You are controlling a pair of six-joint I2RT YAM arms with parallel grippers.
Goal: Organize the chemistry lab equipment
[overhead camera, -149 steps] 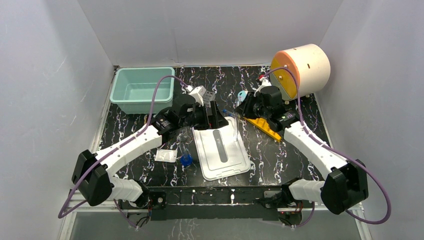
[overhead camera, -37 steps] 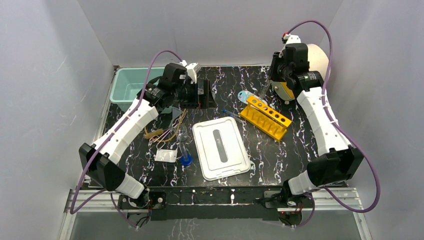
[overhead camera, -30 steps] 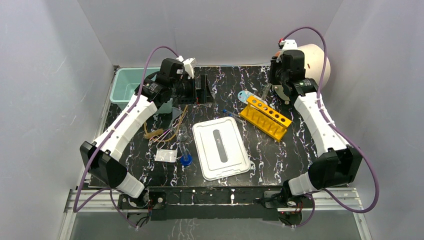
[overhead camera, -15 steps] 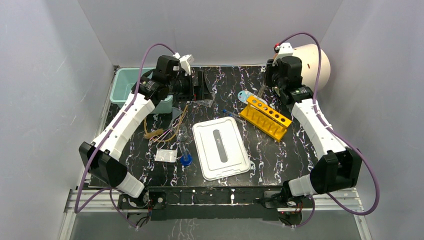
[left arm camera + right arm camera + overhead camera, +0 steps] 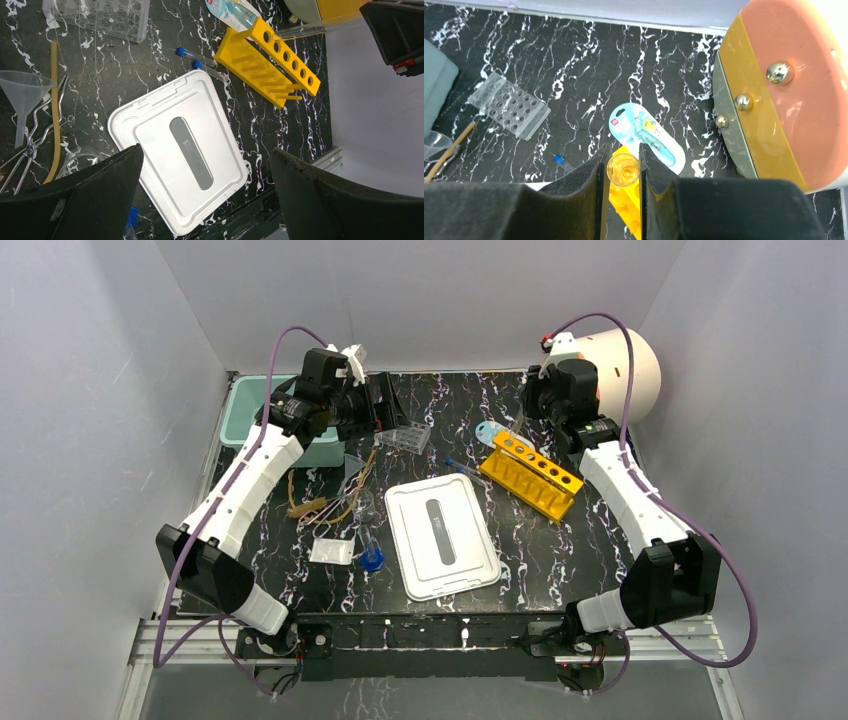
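Pinches clear tube (image 5: 623, 170) in right gripper (image 5: 623, 148), lower centre of frame, above yellow rack (image 5: 531, 476); holds left gripper (image 5: 206, 150) wide open.

Looking down from above and behind both arm bases, taking in the whole black marbled table (image 5: 560, 550) from afar. Peering down from the left wrist, high over the white lid (image 5: 185, 150) and yellow rack (image 5: 272, 60). Staring down closer from the right wrist, sharing the yellow rack, clear rack (image 5: 509, 106) and blue blister pack (image 5: 646, 131) with the other two.
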